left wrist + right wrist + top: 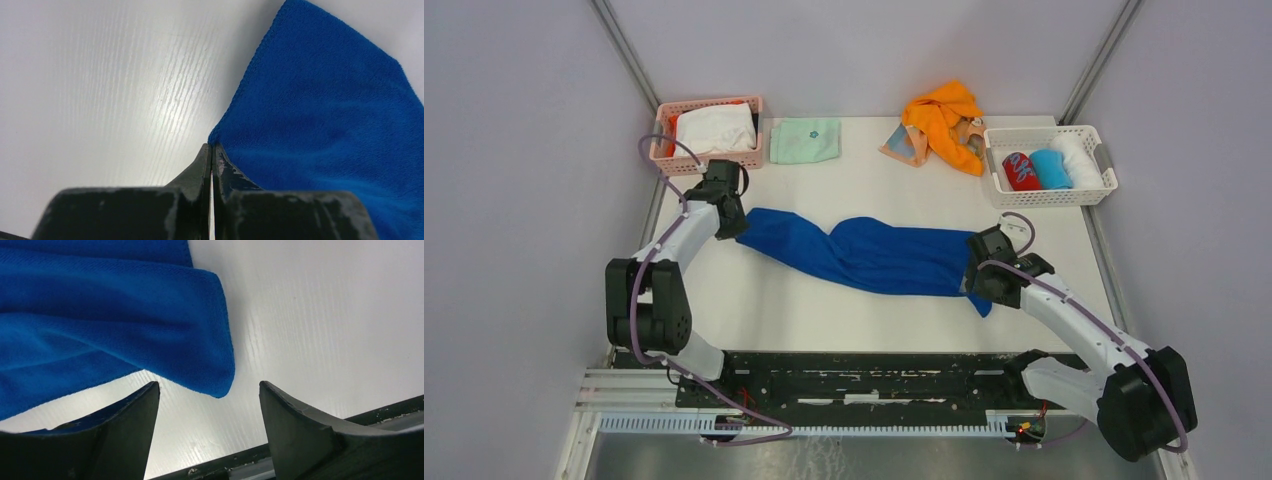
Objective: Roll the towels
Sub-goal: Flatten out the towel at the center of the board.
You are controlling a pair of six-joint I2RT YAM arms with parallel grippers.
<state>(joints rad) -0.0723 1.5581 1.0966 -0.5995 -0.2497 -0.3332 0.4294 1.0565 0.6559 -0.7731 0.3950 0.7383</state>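
Observation:
The blue towel [864, 255] lies stretched out across the middle of the table, bunched at its centre. My left gripper [731, 224] is at its left end, shut, with the towel's corner [325, 110] pinched at the very fingertips [212, 146]. My right gripper [980, 277] hangs over the right end, open [209, 387]; the towel's rounded corner [100, 315] sits just ahead of the gap, touching neither finger. The orange towel [944, 115] lies crumpled at the back, on top of the peach patterned towel [902, 146].
A pink basket [664, 108] with a white cloth stands at the back left, a folded mint-green cloth [805, 140] beside it. A white basket [1049, 196] at the back right holds three rolled cloths. The table's near edge runs just behind my right fingers.

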